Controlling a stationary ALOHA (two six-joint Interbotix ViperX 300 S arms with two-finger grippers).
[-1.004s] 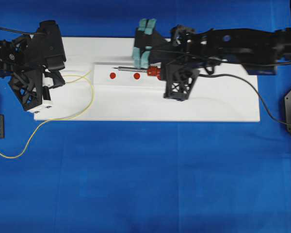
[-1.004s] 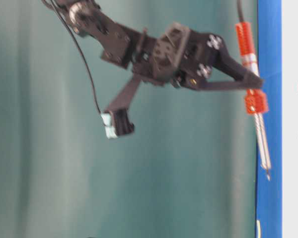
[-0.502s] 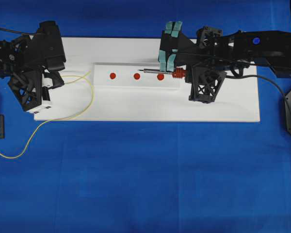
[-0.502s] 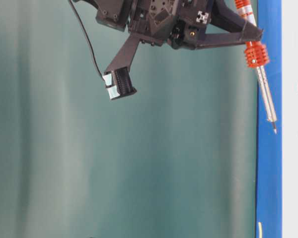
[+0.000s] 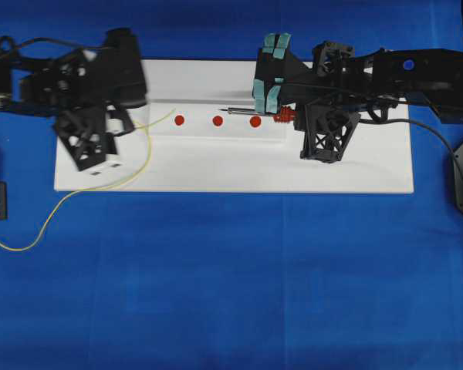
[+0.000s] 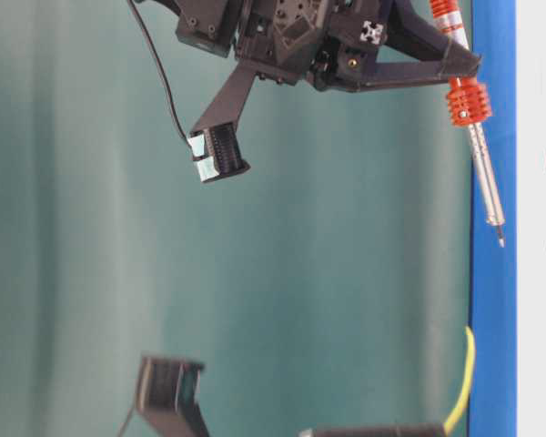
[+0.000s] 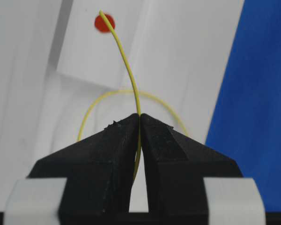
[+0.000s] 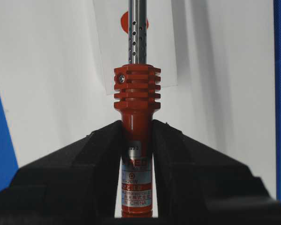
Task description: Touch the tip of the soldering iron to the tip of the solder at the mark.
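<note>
Overhead view: a flat white rectangular board (image 5: 355, 173) lies on the blue tabletop (image 5: 231, 277), with a raised white strip (image 5: 216, 132) on it carrying three round red marks (image 5: 217, 120) in a row.

Above the board's right half, the right gripper (image 5: 287, 117) has its jaws shut on the red-orange handle of the slim pen-shaped soldering iron (image 5: 251, 113). The iron's long axis runs left to right along the row of marks, its silver shaft and dark tip pointing left. The tip sits at the middle mark, just above it in the picture. In the table-level view the iron (image 6: 478, 150) hangs clear of the board, tilted so the tip is its nearest part to the surface. The right wrist view shows the handle (image 8: 136, 140) clamped between both black fingers, the perforated shaft reaching straight away from the camera over a red mark.

On the left, the left gripper (image 5: 131, 122) has its jaws closed on the thin yellow solder wire (image 5: 143, 154). In the left wrist view the wire (image 7: 131, 79) rises from between the pressed-together fingertips (image 7: 114, 140) and curves up and left, its free end lying over the leftmost red mark. Behind the gripper the wire makes a loop on the board and trails off onto the tabletop at lower left.

Wire end and iron tip are well apart.
</note>
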